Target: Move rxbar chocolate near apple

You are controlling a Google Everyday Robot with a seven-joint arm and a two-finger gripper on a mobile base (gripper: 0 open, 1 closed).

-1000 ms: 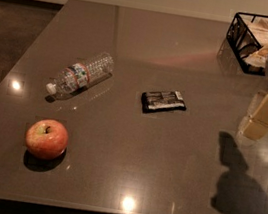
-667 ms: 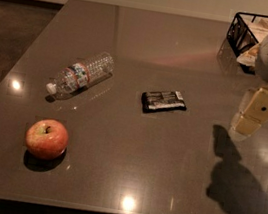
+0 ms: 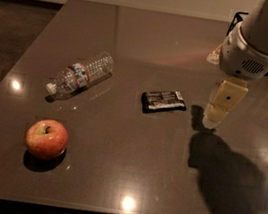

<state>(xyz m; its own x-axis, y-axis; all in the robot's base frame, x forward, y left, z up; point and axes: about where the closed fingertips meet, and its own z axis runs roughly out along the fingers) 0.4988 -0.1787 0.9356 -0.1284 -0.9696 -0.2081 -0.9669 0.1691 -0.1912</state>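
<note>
rxbar chocolate [image 3: 164,100] lies flat on tabletop [image 3: 127,184], untouched. hand [image 3: 212,119] hangs just right of rxbar chocolate, likely lining up to grab it; apart or together, cannot tell. apple [image 3: 46,138] well left of rxbar chocolate.

The rxbar chocolate [image 3: 163,101] is a small flat rectangular bar in a black wrapper with pale lettering across its face. It lies flat, its long side running roughly left to right in the view, the right end slightly farther from the camera. It sits near the gripper [image 3: 213,119], just to its left and apart from it; the gripper hangs pointing down at the view's right. The apple [image 3: 46,138] is round and red with yellowish patches, stem dimple facing up. It rests far to the gripper's left, nearer the camera, well apart from the bar
</note>
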